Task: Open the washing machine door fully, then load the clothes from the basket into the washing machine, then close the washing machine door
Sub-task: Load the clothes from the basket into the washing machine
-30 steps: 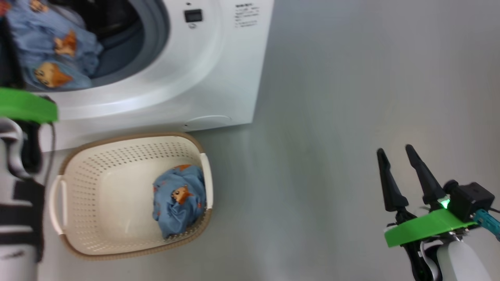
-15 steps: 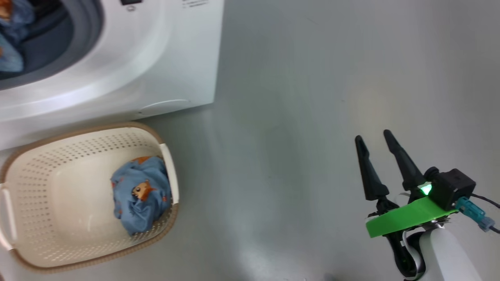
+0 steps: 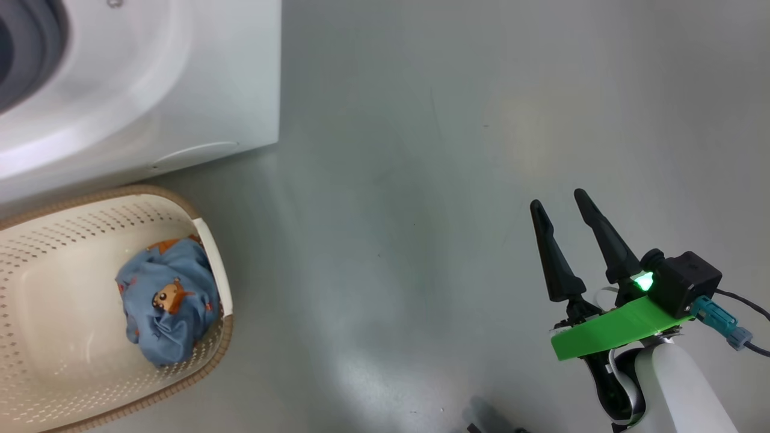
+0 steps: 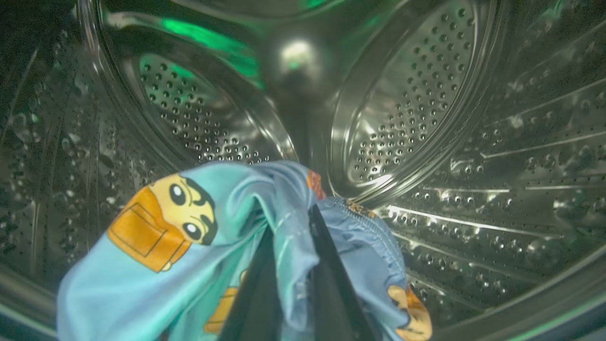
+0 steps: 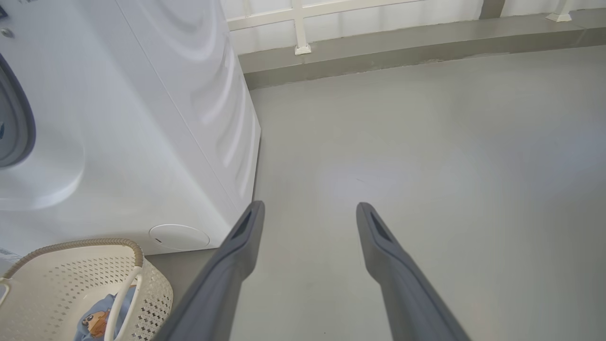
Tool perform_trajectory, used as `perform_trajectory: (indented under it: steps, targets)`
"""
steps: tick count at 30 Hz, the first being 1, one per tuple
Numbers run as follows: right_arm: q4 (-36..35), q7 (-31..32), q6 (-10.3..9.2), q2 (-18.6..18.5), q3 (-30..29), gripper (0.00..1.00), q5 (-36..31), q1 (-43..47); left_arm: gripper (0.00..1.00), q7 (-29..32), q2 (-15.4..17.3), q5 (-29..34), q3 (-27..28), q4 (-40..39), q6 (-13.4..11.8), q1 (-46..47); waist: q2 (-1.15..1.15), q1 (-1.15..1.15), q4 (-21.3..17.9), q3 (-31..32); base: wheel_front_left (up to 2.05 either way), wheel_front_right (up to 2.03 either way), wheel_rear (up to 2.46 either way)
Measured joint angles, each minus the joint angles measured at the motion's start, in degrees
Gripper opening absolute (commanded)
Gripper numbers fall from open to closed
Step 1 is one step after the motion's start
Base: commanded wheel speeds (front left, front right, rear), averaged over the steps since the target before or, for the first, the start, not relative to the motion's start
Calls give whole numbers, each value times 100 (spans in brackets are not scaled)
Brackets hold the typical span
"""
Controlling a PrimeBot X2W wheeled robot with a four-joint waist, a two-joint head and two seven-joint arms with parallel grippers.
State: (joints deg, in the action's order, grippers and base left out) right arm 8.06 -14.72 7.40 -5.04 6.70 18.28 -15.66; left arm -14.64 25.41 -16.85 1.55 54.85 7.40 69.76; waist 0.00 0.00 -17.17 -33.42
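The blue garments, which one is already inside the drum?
The garment pinched in the left gripper, hanging inside the steel drum; the other garment lies bunched in the basket.

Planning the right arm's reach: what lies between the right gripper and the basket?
Bare grey floor, nothing else: the head view shows it between the right gripper and the basket.

The right gripper (image 3: 557, 199) has two long, pointy black fingers (image 3: 554, 267). Under them is a flat bright green plate (image 3: 607, 331). A black box (image 3: 689, 282) with a little green light (image 3: 643, 281) has a teal plug (image 3: 714, 316) and thin black cable (image 3: 741, 302). The arm (image 3: 683, 385) is white.
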Motion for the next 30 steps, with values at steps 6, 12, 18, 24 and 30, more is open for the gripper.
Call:
perform_trajectory:
  steps: [6, 12, 18, 24, 30]
  targets:
    - [-47, 0, 0, 32, 47, 100, 0, -126, 0, 0, 60, 341, 324, -1056, -27, 50, 0, 0, -55, -156, 0, 0, 0]
    - [-75, -1, 0, 82, 104, 100, 0, -218, 100, -5, -108, 532, 587, -1039, -59, -243, 0, 0, -63, -186, 0, 0, 0]
    - [-74, -1, 0, 91, 105, 100, 0, -217, 100, -5, -279, 559, 851, -1037, -58, -331, 0, 0, -26, -134, 0, 0, 0]
    - [-73, -1, 0, 85, 79, 100, 0, -216, 100, -5, -506, 598, 1055, -1032, -49, -670, 0, 0, 56, -42, 0, 0, 0]
    - [-69, -1, 0, 21, 21, 100, -1, -208, 100, -5, -791, 608, 1274, -1171, -32, -1111, 0, 0, 164, 95, 0, 0, 0]
